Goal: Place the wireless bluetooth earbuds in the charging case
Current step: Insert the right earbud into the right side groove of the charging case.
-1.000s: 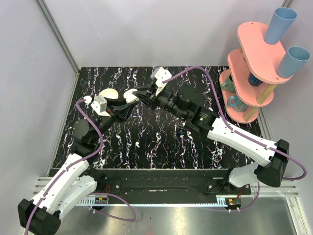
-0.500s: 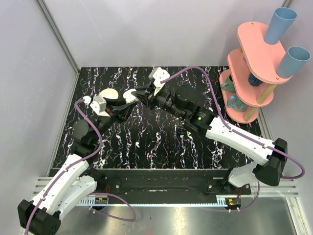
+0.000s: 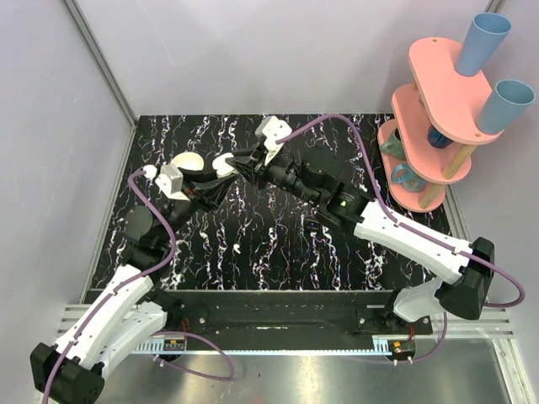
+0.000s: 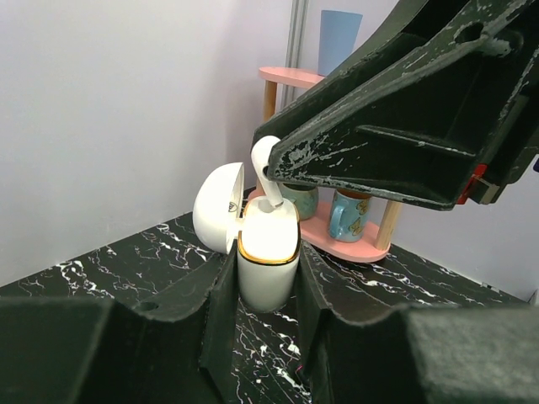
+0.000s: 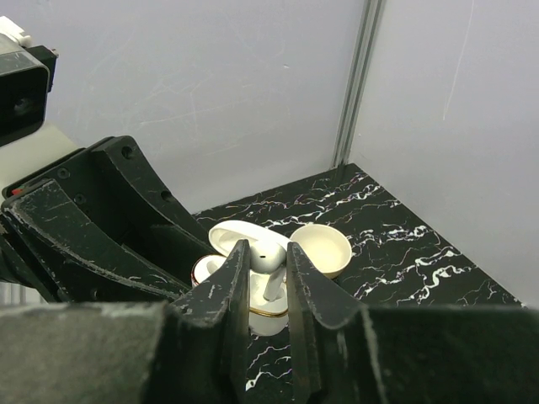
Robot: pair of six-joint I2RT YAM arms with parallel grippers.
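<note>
Left gripper (image 4: 267, 290): closed on the charging case (image 4: 268, 252). Its two black fingers (image 4: 221, 286) press against opposite sides of the cream lower half, which stands upright between them with its gold-trimmed rim facing up. The underside of the case is held well above the black marbled table (image 3: 278, 244).

Lid (image 4: 217, 217): open, swung back on its hinge to the side of the lower half. Its hollow inner face shows in the right wrist view.

Right gripper (image 5: 268, 252): closed on one white earbud (image 4: 265, 164). The rounded head of the earbud is pinched between the fingers (image 5: 232, 282). Its stem points down into the mouth of the case and touches or enters the opening just inside the gold rim. The earbud is not fully seated; most of its body stands above the rim.

Position: in the top view both grippers meet over the far left part of the table, the right arm reaching across from the right side, and the case sits between the two sets of fingertips.

Surroundings: a pink tiered stand (image 3: 438, 109) stands at the far right edge of the table, well apart from the case. It carries blue cups (image 3: 482, 42) on its upper tiers and a mug (image 4: 346, 215) on its lowest tier.
</note>
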